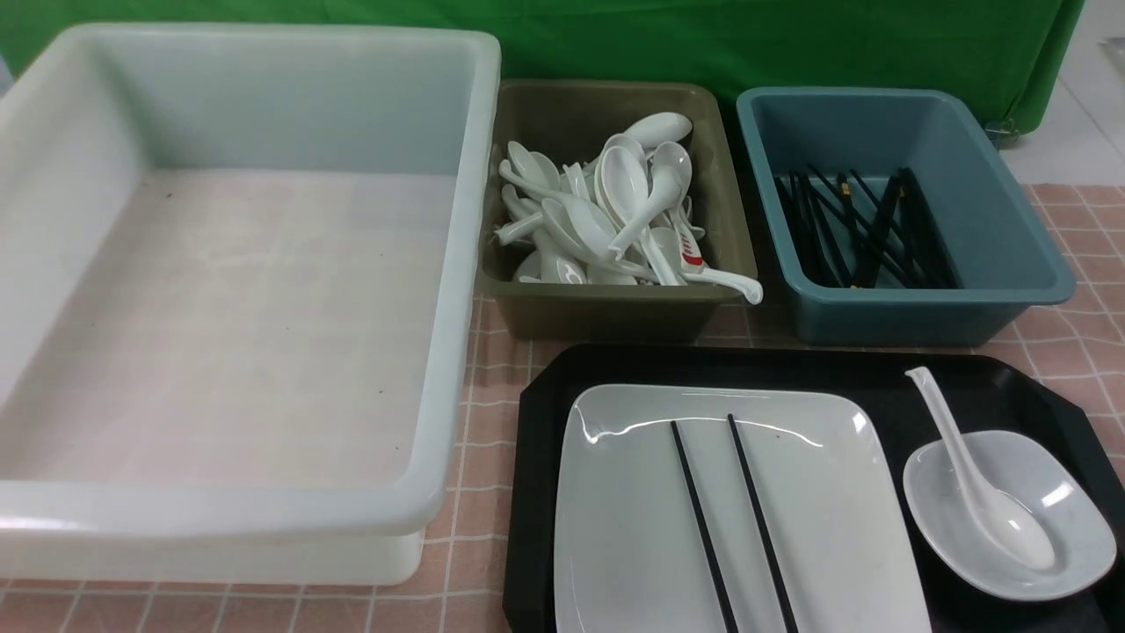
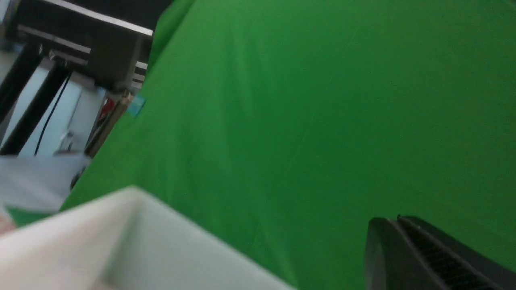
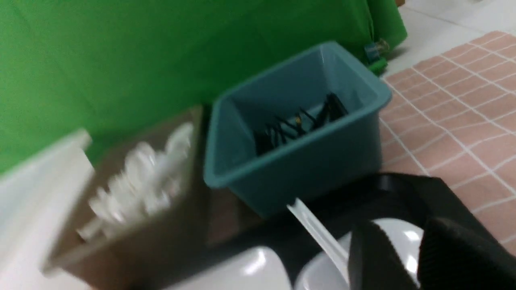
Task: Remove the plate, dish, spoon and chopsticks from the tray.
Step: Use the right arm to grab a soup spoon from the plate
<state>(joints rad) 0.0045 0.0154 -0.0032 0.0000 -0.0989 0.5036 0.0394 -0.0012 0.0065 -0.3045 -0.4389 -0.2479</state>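
White tub point(image 1: 457, 264) at left; brown bin point(image 1: 615, 312) of spoons point(image 1: 615, 211); teal bin point(image 1: 923, 308) of black sticks point(image 1: 861, 229). On the black tray point(image 1: 536, 457), chopsticks point(image 1: 703, 519) cross the plate point(image 1: 615, 527); spoon point(image 1: 967, 475) in dish point(image 1: 1072, 527). Pink checked cloth point(image 1: 492, 422), green backdrop point(image 1: 703, 35). Left gripper point(image 2: 399, 219) closed on nothing; right gripper point(image 3: 399, 225) half-open, holding nothing.

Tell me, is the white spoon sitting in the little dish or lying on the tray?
In the dish: the spoon has its bowl inside, handle sticking out over the rim.
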